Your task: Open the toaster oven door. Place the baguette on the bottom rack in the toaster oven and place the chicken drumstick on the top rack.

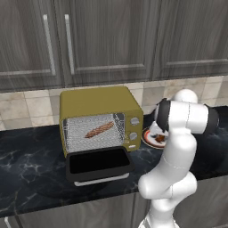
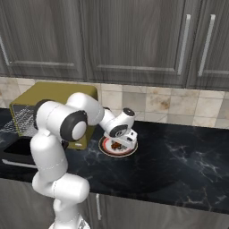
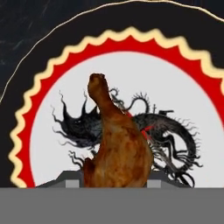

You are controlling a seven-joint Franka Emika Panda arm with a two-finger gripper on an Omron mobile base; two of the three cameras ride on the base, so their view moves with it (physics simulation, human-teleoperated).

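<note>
Dark marble counter under grey cabinets | your gripper (image 3: 114, 183) sits low over the plate (image 3: 183, 87), finger tips flanking the chicken drumstick (image 3: 116, 146); clamped or not, you cannot tell | done: toaster oven door (image 1: 99, 164) down, baguette (image 1: 99, 130) on a rack inside the toaster oven (image 1: 100, 103) | left: drumstick to top rack.

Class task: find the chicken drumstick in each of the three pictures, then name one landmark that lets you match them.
Left base view: drumstick right of centre, on the plate beside the toaster oven, partly behind the arm.
Right base view: drumstick centre, on the plate under the hand.
Hand view: drumstick lower centre, rising from the bottom edge.
Shared landmark: the red-rimmed plate.
</note>
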